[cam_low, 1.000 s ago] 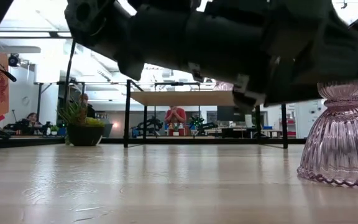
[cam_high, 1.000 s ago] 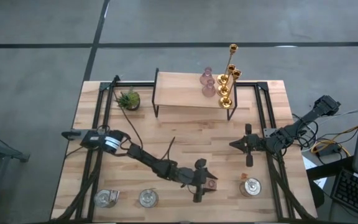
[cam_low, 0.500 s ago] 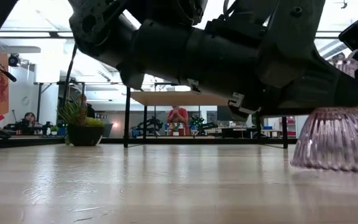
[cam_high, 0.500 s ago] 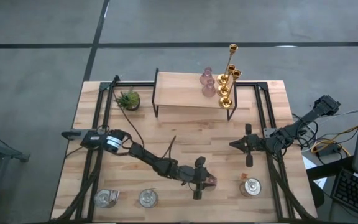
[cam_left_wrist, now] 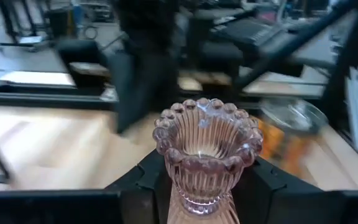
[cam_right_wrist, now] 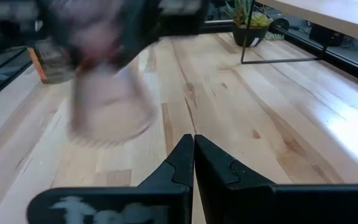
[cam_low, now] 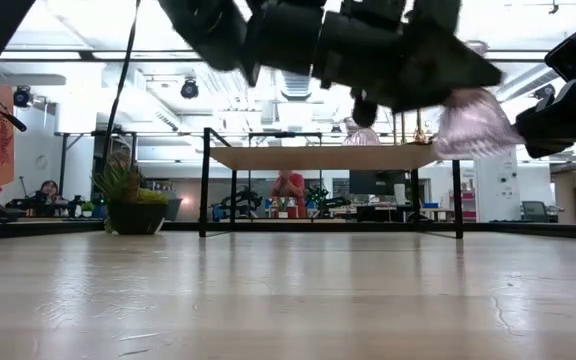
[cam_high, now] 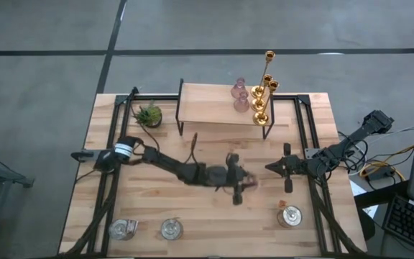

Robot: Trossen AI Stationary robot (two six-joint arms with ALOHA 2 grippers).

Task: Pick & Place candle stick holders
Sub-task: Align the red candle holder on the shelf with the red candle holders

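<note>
A pink glass candle stick holder (cam_left_wrist: 207,146) with a beaded rim hangs over the middle of the table (cam_high: 192,144), with my left gripper (cam_high: 240,181) shut on it. In the low view the holder (cam_low: 473,125) is well above the wood. Two more pink holders (cam_high: 241,96) and three gold ones (cam_high: 263,90) stand on the shelf (cam_high: 207,104) at the far side. Three silvery cups (cam_high: 123,229) (cam_high: 171,229) (cam_high: 290,216) stand along the near edge. My right gripper (cam_high: 269,167) rests shut at the right, close to the lifted holder. My left gripper pinches the pink holder between its two fingers (cam_left_wrist: 143,186) at the narrow waist (cam_left_wrist: 199,200) just under the beaded cup. The fingers come nearly level from the table's left, one on each side. The holder is lifted clear of the table, its cup opening upward.
A small spiky green plant (cam_high: 149,114) stands at the far left beside the shelf. Black frame rails (cam_high: 110,180) run along both table sides. People sit in the room behind the table (cam_low: 286,190).
My left gripper has taken hold of the pink holder near the table's near edge. It has lifted the holder clear of the wood and carried it up and toward the far edge.
</note>
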